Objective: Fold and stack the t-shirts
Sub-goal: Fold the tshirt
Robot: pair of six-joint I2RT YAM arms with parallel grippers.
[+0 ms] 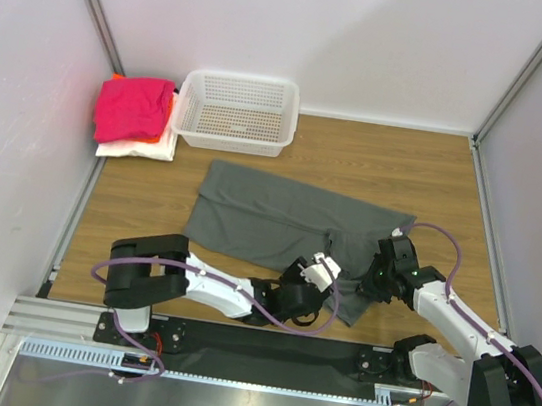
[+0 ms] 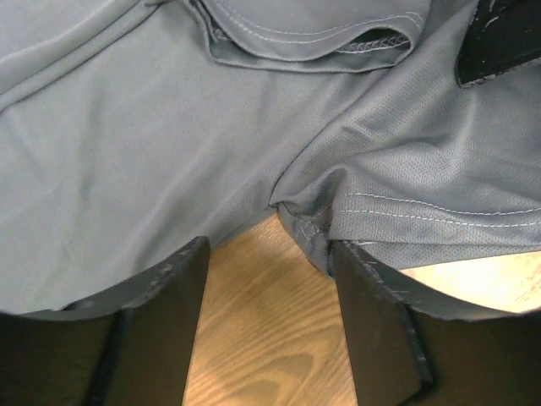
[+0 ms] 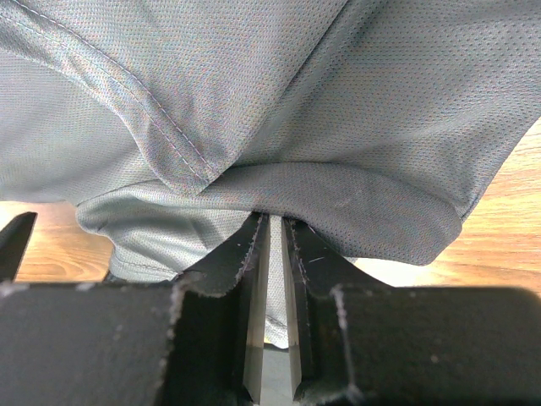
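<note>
**A:** The grey t-shirt [image 1: 279, 214] is lying spread out on the table [image 1: 407, 172]. It is stretching away from both grippers, with its near right corner bunching up where the two of them are meeting.

**B:** And the right gripper [image 1: 374, 275] is pinching that corner. On its wrist camera the two fingers [image 3: 254, 279] are standing almost together, with only a thin slit between them. A rolled fold of grey mesh cloth is sitting right at their tips.

**A:** So that one is gripping the shirt. The left gripper [image 1: 320, 269] is lying low just to the left of it, and it is looking quite different.

**B:** Yes, its jaws are standing wide apart and holding nothing. On its own camera, bare wood is showing between the fingers [image 2: 173, 288]. The stitched hem of the shirt is curling just ahead of the tips, and the cloth looks to be brushing the right finger's tip. A dark piece of the other gripper is peeking in at the upper right.

**A:** Beyond the hem, the cloth is running smooth ahead and to the left of those open fingers, with a sleeve opening further ahead.

**B:** Looking further out, a white mesh basket [image 1: 240, 80] is sitting well beyond both grippers, past the far edge of the shirt and to the left.

**A:** Just left of the basket, in the far corner, the other shirts are sitting in a pile. A pink t-shirt [image 1: 131, 108] is on top and a white t-shirt [image 1: 142, 148] is underneath. A sliver of an orange t-shirt [image 1: 170, 110] is showing at the basket side.
</note>
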